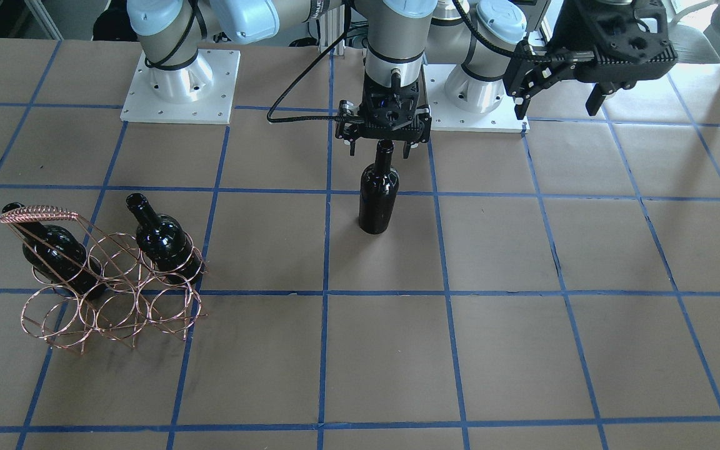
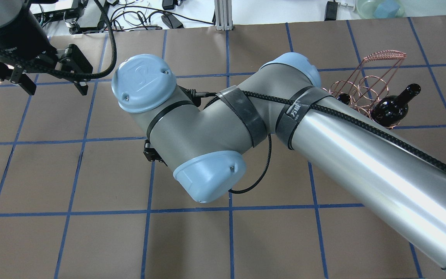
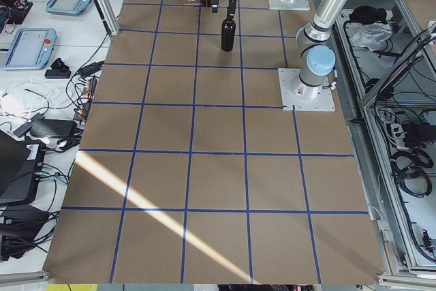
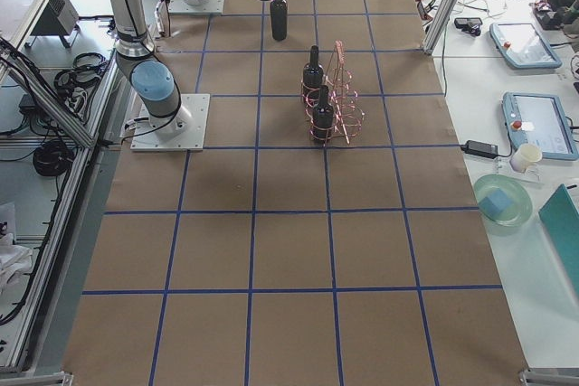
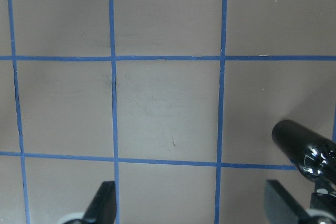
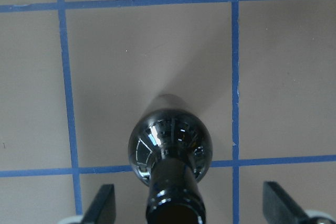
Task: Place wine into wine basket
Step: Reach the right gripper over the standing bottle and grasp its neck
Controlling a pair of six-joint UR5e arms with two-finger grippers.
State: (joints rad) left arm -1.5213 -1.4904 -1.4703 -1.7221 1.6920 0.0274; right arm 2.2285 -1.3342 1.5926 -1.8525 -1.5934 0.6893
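Note:
A black wine bottle stands upright on the table's middle, also in the right wrist view. My right gripper is open, straight above the bottle. Its fingers flank the bottle's mouth level with it, without touching. The copper wire wine basket stands apart on the robot's right side, with two look-alike bottles leaning in its back rings. My left gripper is open and empty, raised well out over the table. In the overhead view my right arm hides the standing bottle; the basket shows there.
Brown paper with a blue tape grid covers the table. The two white arm base plates lie at the robot's edge. Tablets, cables and a bowl lie on side benches beyond the table.

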